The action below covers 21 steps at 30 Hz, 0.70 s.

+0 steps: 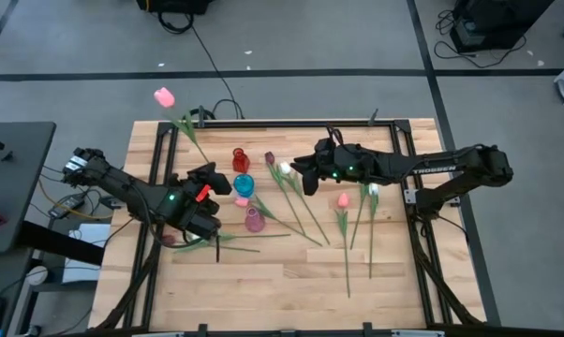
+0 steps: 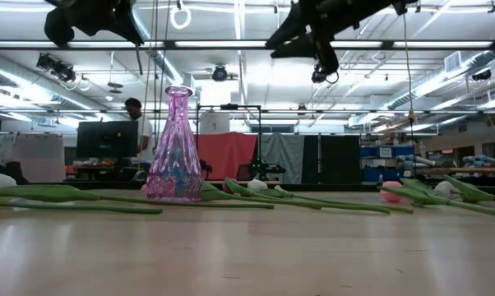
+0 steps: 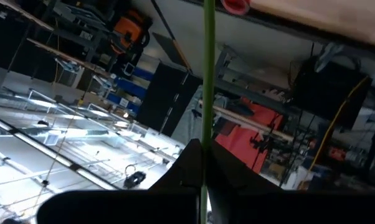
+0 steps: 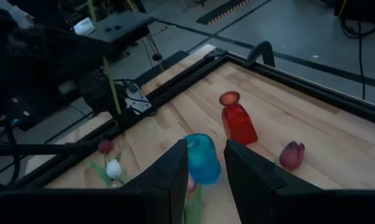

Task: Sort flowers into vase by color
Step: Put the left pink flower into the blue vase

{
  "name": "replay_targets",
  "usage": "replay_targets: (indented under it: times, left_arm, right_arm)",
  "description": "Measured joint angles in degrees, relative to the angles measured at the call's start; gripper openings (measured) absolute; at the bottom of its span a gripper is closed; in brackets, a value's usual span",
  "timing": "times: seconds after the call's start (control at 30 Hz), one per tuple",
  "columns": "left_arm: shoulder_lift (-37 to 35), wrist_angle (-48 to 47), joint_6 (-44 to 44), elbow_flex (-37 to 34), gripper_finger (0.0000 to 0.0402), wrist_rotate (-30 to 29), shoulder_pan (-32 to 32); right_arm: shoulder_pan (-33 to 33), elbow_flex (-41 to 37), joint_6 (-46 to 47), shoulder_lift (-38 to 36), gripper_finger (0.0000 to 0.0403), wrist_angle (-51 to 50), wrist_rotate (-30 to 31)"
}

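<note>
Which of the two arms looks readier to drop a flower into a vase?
The left. Its gripper is already shut on a pink tulip's stem, close to the vases. The right gripper hovers open and empty over the tulips beside the vases.

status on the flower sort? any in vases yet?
No vase visibly holds a flower: the red vase, blue vase and pink vase look empty. The left gripper holds a pink tulip by its stem. The right gripper hovers open. Other tulips lie on the table.
</note>
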Motion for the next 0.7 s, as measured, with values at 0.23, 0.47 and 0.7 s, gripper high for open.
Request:
replay_targets:
  times: [0.23,0.47,0.7]
  left_arm:
    - [0.0,-3.5,-1.2,0.0,0.0012,-3.3,0.0]
    - [0.0,-4.4,0.9,0.0,0.0012,-6.3,2.4]
    - [2.6,6.8,9.6,-1.2,0.0012,-7.4,1.3]
  right_arm:
    - [0.0,-1.6,-3.0,0.0,0.0119,3.7,0.4]
    - [2.0,-1.7,-9.3,0.0,0.0119,6.2,1.0]
    - [2.2,-1.7,-10.6,-0.1,0.0119,6.9,0.1]
